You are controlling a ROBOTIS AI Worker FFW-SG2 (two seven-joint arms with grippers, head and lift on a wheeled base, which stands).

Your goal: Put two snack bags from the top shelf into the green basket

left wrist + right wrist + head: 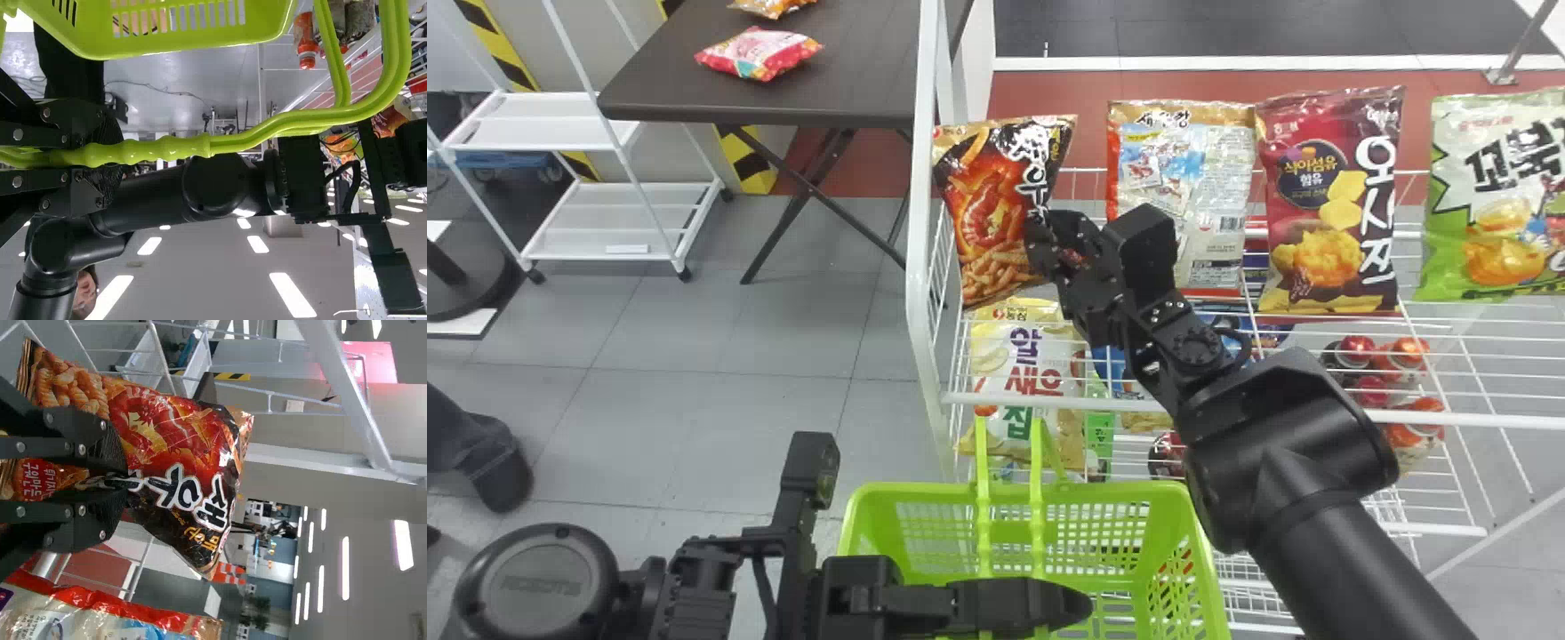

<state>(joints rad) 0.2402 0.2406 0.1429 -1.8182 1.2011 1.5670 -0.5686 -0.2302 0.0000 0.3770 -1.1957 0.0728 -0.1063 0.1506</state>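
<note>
Right gripper (1040, 229) grasping a glossy foil snack bag (996, 200)
Head view: to its right, crinkled foil bags (1325, 209) stand along the white wire rack (919, 293); lower, nearer the robot, is the slatted plastic green basket (1103, 489), the left gripper (1063, 607) on its handle. Left wrist view: the left gripper (112, 160) clenches the smooth, bumpy-gripped handle (180, 145). Right wrist view: ridged black pads (112, 450) pinch the puffy bag.

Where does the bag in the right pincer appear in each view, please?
Head view: bag, just above centre.
Left wrist view: perhaps among the snacks near the right edge; I cannot tell.
Right wrist view: left of centre, in the pincer.
Shared landmark: right arm, seen by its pincer in the right wrist view.
</note>
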